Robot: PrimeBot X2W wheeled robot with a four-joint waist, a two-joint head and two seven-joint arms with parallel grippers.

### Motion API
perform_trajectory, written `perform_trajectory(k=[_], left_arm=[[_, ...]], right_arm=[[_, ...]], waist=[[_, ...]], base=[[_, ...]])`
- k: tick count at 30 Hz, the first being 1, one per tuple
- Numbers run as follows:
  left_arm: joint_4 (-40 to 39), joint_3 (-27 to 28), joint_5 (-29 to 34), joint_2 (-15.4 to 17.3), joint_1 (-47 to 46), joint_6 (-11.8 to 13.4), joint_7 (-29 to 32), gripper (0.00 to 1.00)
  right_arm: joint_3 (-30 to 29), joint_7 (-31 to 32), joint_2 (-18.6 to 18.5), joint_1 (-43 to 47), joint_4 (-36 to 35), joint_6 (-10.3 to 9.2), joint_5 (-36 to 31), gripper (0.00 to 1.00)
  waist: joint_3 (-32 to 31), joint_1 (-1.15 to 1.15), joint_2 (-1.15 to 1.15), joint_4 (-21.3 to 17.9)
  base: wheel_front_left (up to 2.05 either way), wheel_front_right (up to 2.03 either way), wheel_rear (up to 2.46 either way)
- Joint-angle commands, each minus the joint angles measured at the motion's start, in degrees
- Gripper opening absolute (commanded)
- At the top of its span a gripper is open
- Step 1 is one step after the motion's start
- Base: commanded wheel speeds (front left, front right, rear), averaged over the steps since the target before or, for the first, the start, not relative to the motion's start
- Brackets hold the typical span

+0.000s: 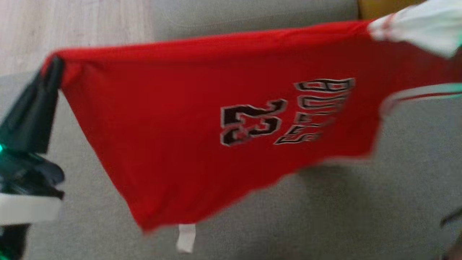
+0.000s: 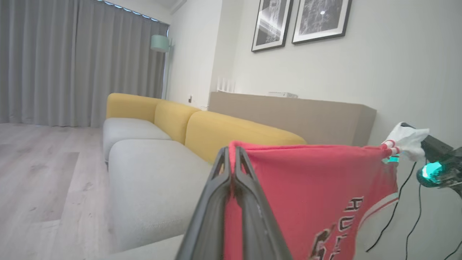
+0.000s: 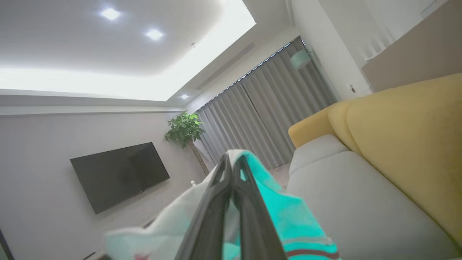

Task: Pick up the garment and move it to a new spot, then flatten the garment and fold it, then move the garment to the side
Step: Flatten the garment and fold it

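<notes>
A red short-sleeved garment (image 1: 180,126) with black "23" lettering and white trim hangs stretched in the air above the grey sofa seat (image 1: 361,209). My left gripper (image 1: 54,70) is shut on its left top corner. In the left wrist view those fingers (image 2: 232,153) pinch the red cloth (image 2: 310,187). The white sleeve end (image 1: 422,29) at the upper right covers my right gripper's tips. In the right wrist view the right gripper (image 3: 231,160) is shut on the pale, teal-lit cloth (image 3: 288,216). A white label (image 1: 186,238) dangles from the lower hem.
The sofa has yellow backrests (image 2: 223,133) and grey cushions (image 2: 151,180). Wooden floor (image 2: 36,162) lies to its left. A beige sideboard (image 2: 299,115) stands behind the sofa. Black cables (image 2: 397,216) hang beside the right arm. A wall television (image 3: 119,173) and a plant (image 3: 184,126) stand across the room.
</notes>
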Motion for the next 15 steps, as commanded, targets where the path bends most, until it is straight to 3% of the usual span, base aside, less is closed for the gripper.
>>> perform_trajectory(k=[1,4,8,12,15], left_arm=[[-2.02,3.72,-2.29,2.67,-5.90,0.49,1.71,0.00],[0.70,4.53,-5.15,4.93,-12.40,0.79,4.65,0.00],[9.57,0.64,-5.34,6.70,-24.22,-0.37,7.52,0.00],[23.92,-5.75,-0.20,6.43,-38.64,-2.60,7.07,0.00],[35.67,-9.84,5.94,4.38,-50.72,-4.13,0.49,0.00]], right_arm=[[0.14,3.40,-0.27,-7.19,-0.17,0.44,-1.28,0.00],[0.05,8.04,-0.27,-16.80,5.31,0.44,-5.49,0.00],[2.76,8.96,-0.27,-28.26,14.17,0.44,-12.63,0.00],[6.28,3.60,-0.27,-38.89,26.59,0.44,-19.13,0.00],[8.25,-3.28,-0.27,-46.80,36.62,0.44,-22.82,0.00]], waist=[[1.59,0.00,0.00,-0.35],[5.04,0.00,0.00,-0.23],[11.77,0.00,0.00,0.97],[17.36,0.00,0.00,2.12],[20.40,0.00,0.00,2.85]], base=[[0.00,0.00,0.00],[0.00,0.00,0.00],[0.00,0.00,0.00],[0.00,0.00,0.00],[0.00,0.00,0.00]])
